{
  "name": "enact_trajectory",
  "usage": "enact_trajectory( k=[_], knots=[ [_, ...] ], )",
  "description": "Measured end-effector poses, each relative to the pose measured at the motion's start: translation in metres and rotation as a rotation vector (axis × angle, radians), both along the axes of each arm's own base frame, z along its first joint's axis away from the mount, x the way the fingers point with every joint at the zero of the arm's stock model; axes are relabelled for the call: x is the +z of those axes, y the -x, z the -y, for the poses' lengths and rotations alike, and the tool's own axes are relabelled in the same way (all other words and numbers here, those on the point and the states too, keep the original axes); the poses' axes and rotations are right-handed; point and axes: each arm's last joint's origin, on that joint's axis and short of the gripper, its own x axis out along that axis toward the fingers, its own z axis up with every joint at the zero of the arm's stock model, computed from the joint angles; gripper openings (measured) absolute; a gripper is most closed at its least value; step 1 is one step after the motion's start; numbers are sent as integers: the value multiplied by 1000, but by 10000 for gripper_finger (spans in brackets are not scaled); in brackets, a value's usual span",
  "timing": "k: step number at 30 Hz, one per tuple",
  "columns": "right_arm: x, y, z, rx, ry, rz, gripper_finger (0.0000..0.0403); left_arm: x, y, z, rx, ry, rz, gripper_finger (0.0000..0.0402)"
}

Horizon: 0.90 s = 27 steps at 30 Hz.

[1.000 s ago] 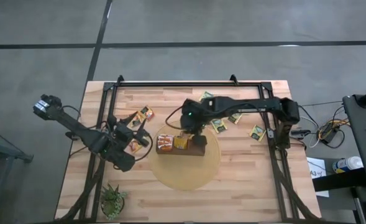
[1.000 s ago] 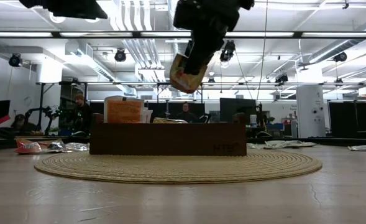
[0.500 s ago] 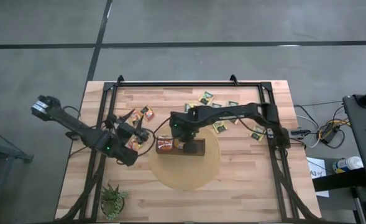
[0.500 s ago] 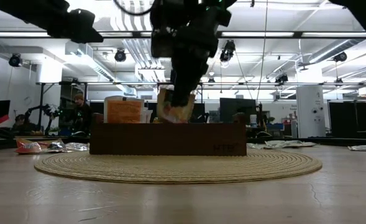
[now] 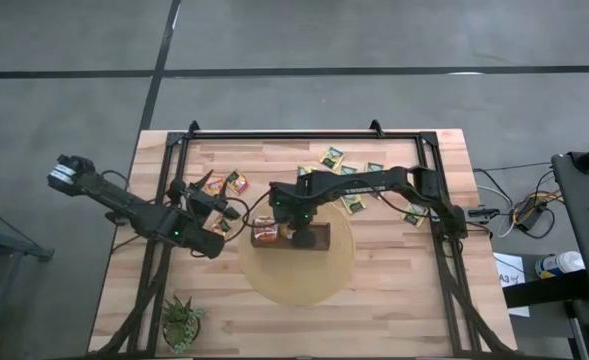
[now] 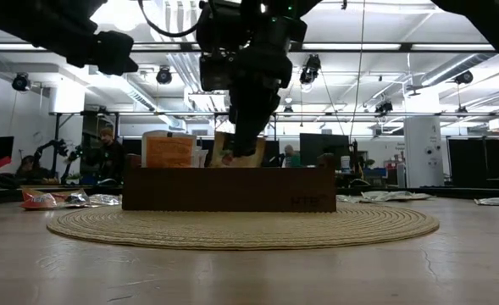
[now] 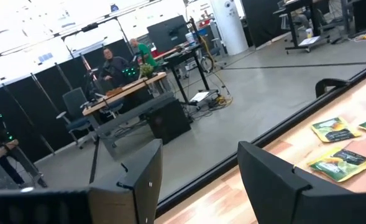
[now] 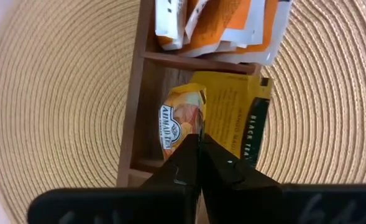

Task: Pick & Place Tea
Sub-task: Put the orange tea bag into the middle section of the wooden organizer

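Two dark fingers (image 7: 276, 186) of the left gripper (image 7: 198, 186) low in the frame — spread apart, nothing between them. Past them, the pale wooden table edge (image 7: 332, 102) with three green-and-yellow tea sachets (image 7: 344, 158) lying flat near one another. Beyond the table, grey floor, black partition panels and a desk (image 7: 123, 93) with office chairs — two people (image 7: 114, 62) seated there, well apart from the table. Farther off, a white cylinder-shaped unit (image 7: 229, 28) and another bench.
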Motion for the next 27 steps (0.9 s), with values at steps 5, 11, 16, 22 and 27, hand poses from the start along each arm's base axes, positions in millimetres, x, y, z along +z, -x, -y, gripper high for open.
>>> enact_trajectory(
  k=[5, 11, 16, 22, 27],
  knots=[
    [0, 1, -2, 40, -63, 0, 8, 0, 0, 0, 0, 3, 6, 202],
    [-2, 1, -2, 59, -60, 2, 8, 0, 0, 0, 0, 7, 17, 202],
    [-2, -1, -1, 59, -57, 31, 12, 0, 0, 0, 0, 9, 20, 202],
    [-1, -2, -1, 78, -50, 38, 59, 0, 0, 0, 0, 9, 22, 202],
    [-1, -2, 0, 88, -44, 42, 120, 0, 0, 0, 0, 10, 22, 202]
  ],
)
